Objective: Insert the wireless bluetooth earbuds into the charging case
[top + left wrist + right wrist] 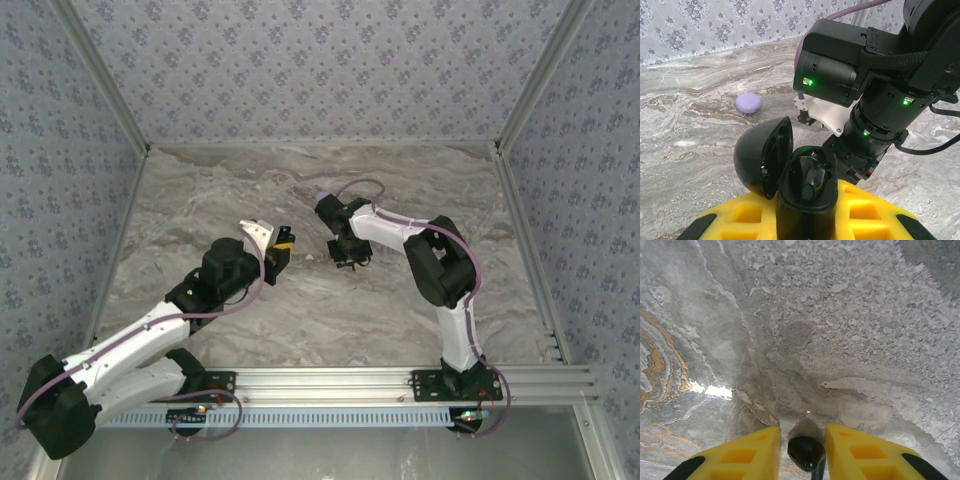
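My left gripper (807, 222) is shut on the black charging case (805, 205), which stands upright between the yellow fingers (865, 215). Its lid (762, 157) is swung open to the left. One black earbud (812, 182) sits in a well of the case. In the top view the left gripper (280, 250) is held near the table's middle, and my right gripper (347, 258) points down at the table just to its right. A second earbud (806, 452) lies between the right gripper's (802, 447) fingers. The right finger is against it and a thin gap shows on the left.
A small lilac rounded object (748, 103) lies on the marble table (250, 190) behind the arms, beside the right arm's wrist. The right arm's wrist (875, 100) hangs close behind the case. Patterned walls enclose the table.
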{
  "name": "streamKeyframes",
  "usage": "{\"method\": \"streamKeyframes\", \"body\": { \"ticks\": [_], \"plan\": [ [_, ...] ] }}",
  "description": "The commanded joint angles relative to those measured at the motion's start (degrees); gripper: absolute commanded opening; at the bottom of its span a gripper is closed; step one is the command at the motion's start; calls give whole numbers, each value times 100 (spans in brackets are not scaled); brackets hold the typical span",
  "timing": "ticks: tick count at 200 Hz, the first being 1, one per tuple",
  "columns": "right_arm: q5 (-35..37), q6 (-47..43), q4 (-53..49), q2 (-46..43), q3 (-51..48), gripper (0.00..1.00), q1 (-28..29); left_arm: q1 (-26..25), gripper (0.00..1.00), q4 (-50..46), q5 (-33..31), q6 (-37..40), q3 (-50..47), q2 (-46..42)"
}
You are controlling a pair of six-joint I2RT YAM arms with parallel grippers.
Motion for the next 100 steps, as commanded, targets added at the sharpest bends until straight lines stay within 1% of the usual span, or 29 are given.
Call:
{"method": "streamKeyframes", "body": {
  "ticks": [1, 34, 69, 100],
  "plan": [
    [191, 141, -258, 162, 92, 32, 32, -44, 21, 234, 79, 13, 181, -62],
    [232, 174, -280, 180, 48, 32, 34, -43, 21, 234, 84, 9, 172, -61],
    [235, 176, -259, 145, -7, 27, 23, -45, 21, 234, 84, 13, 172, -71],
    [238, 185, -264, 118, -31, 27, 13, -41, 21, 231, 81, 13, 166, -77]
  ]
}}
